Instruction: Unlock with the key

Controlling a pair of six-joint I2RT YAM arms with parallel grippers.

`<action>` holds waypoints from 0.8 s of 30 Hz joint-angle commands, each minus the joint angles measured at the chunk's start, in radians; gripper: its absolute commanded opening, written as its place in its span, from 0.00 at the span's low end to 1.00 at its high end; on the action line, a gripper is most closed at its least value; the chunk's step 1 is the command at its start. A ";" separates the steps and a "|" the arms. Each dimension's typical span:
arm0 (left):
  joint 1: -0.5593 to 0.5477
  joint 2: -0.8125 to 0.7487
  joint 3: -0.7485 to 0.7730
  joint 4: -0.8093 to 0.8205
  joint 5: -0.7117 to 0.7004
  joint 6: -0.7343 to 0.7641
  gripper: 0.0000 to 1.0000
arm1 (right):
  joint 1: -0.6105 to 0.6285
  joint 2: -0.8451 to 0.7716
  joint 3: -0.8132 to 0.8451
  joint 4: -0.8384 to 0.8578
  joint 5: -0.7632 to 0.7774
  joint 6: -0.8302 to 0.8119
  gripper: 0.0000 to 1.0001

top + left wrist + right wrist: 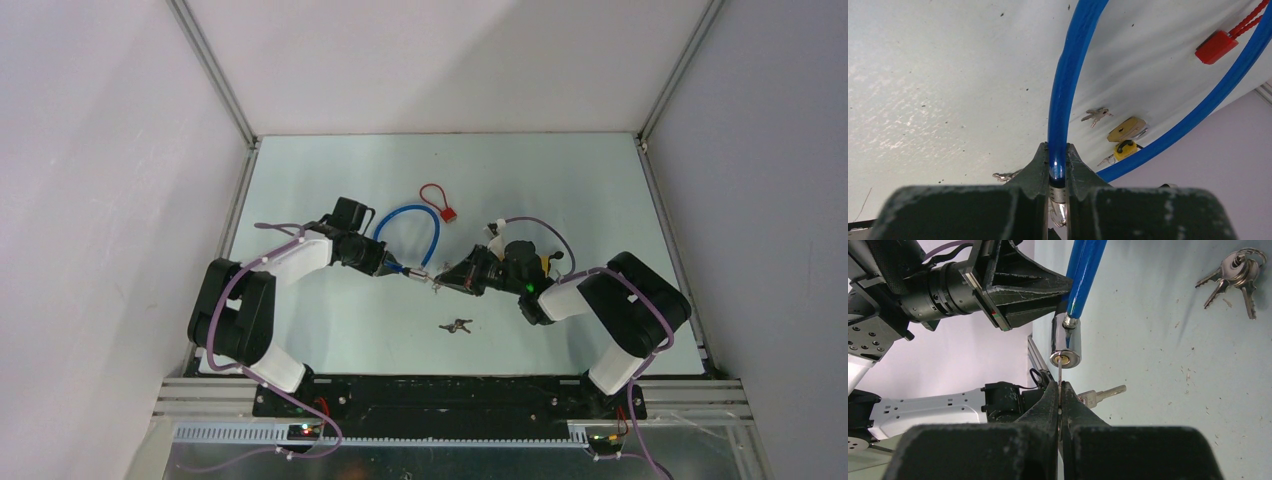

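A blue cable lock loops over the table middle. My left gripper is shut on the cable just above its silver lock cylinder; the left wrist view shows the cable pinched between the fingers. My right gripper is shut on a thin key seen edge-on, its blade tip at or in the keyhole on the cylinder's face. A second key hangs beside the right fingers.
A loose bunch of keys lies on the table in front of the grippers, with another bunch in the right wrist view. A red cable seal lies behind. Two yellow padlocks lie beyond the blue loop.
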 commanded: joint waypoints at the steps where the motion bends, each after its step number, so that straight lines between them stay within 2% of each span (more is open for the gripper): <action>1: -0.002 -0.044 -0.001 0.050 0.040 -0.023 0.00 | 0.010 0.001 0.029 0.065 -0.007 0.021 0.00; 24: 0.000 -0.039 -0.009 0.060 0.031 -0.028 0.00 | 0.013 -0.018 0.029 0.017 -0.014 0.017 0.00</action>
